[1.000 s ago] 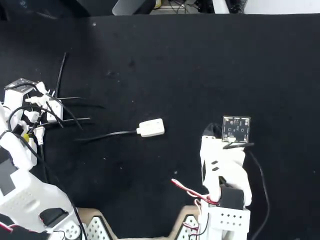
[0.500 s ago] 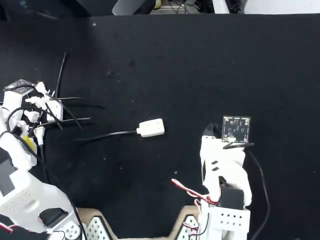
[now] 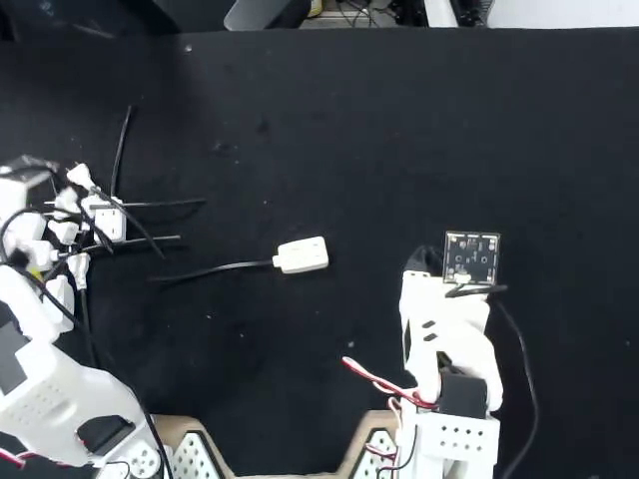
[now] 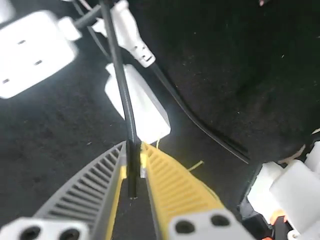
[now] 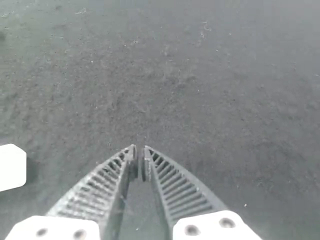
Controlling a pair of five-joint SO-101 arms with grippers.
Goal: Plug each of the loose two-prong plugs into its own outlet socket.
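Observation:
At the table's left edge my left arm (image 3: 40,384) stands over a cluster of white plugs (image 3: 85,215) and black cables. My left gripper (image 4: 133,152) is shut on a thin black cable (image 4: 120,80) that runs between its fingers. Just beyond the fingertips lies a white outlet block on its side, with a plug (image 4: 129,31) farther off. A second white outlet block (image 4: 30,47) with pairs of slots lies beside them. Another white block on a black cable (image 3: 302,255) rests mid-table. My right gripper (image 5: 139,159) is shut on nothing above bare cloth.
The table is covered in black cloth (image 3: 399,130). The right arm (image 3: 444,334) stands at the front right, its small square board (image 3: 471,256) pointing away. A white piece (image 5: 11,167) sits at the edge of the right wrist view. Loose black cable ends (image 3: 125,135) lie near the cluster.
The left arm has shifted toward the table's left edge, dragging a cable in the plug cluster slightly with it. The right arm has not moved.

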